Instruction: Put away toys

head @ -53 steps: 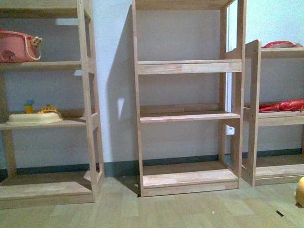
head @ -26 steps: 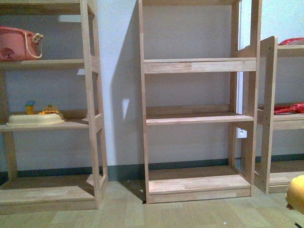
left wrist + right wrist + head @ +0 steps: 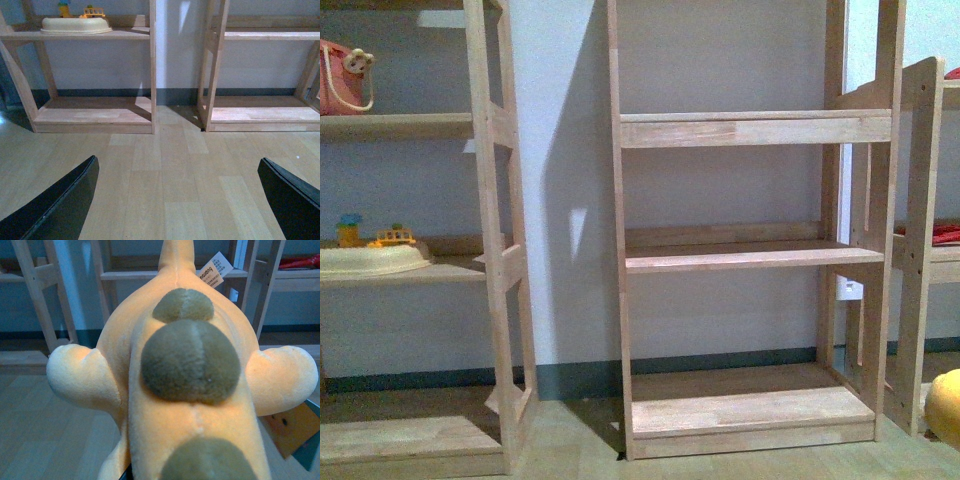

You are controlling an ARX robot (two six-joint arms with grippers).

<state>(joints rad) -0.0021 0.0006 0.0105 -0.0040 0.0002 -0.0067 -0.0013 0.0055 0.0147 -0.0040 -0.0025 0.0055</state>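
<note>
The plush animal (image 3: 185, 390) fills the right wrist view: yellow-orange, with olive-brown patches down its middle, stubby limbs out to both sides and a white tag at its far end. My right gripper is shut on it, and its fingers are hidden under the plush. In the front view only a yellow edge of the plush (image 3: 946, 405) shows at the lower right, near the floor. My left gripper (image 3: 180, 200) is open and empty over the wooden floor; one black finger (image 3: 60, 207) shows at each side.
A wooden shelf unit (image 3: 750, 255) with bare shelves stands straight ahead against the wall. A second unit (image 3: 400, 270) at left holds a cream tray with small toys (image 3: 370, 255) and a pink basket (image 3: 340, 80). A third unit (image 3: 925, 250) stands at the right edge.
The view has moved closer to the middle shelf unit; the left unit slid toward the left edge. The plush's yellow edge stays at the lower right.
</note>
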